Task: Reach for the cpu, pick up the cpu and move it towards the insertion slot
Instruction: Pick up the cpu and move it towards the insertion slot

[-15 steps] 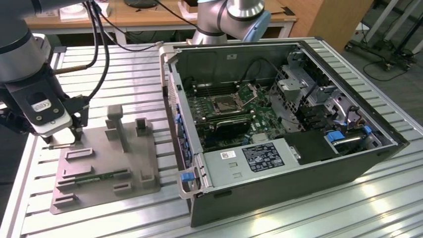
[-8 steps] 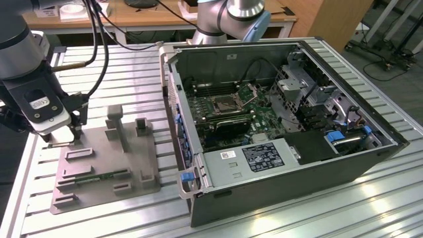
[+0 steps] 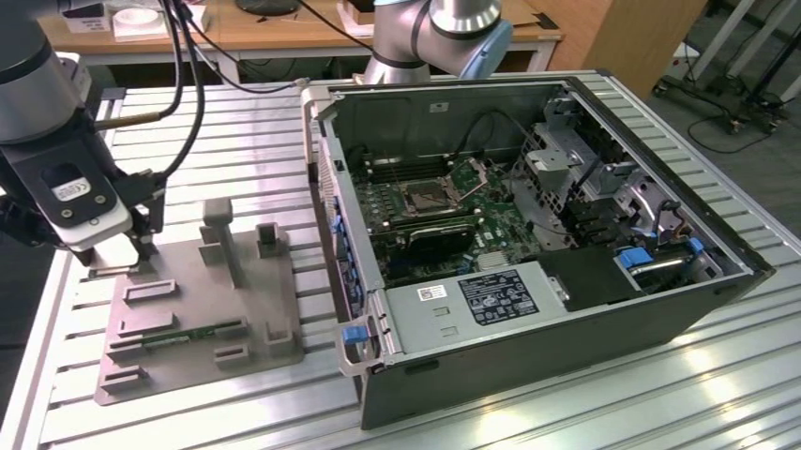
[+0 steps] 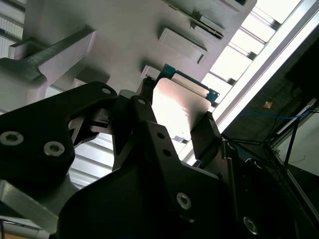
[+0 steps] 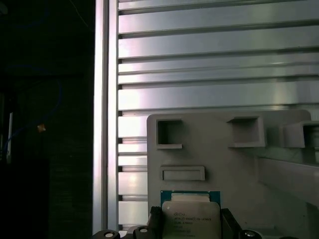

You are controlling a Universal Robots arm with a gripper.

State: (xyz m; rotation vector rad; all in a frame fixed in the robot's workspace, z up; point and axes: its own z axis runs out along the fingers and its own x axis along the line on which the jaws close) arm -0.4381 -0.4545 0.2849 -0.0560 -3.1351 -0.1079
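End effector [image 4: 175, 113] tight on cpu [image 4: 178, 102] edges

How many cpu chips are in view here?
1. The cpu is clamped in the gripper, at the grey fixture, seen in both wrist views. Others could be hidden inside the computer case.

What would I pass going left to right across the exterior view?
Gripper, closed on the cpu → grey fixture → blue latch → slot → metal cage.
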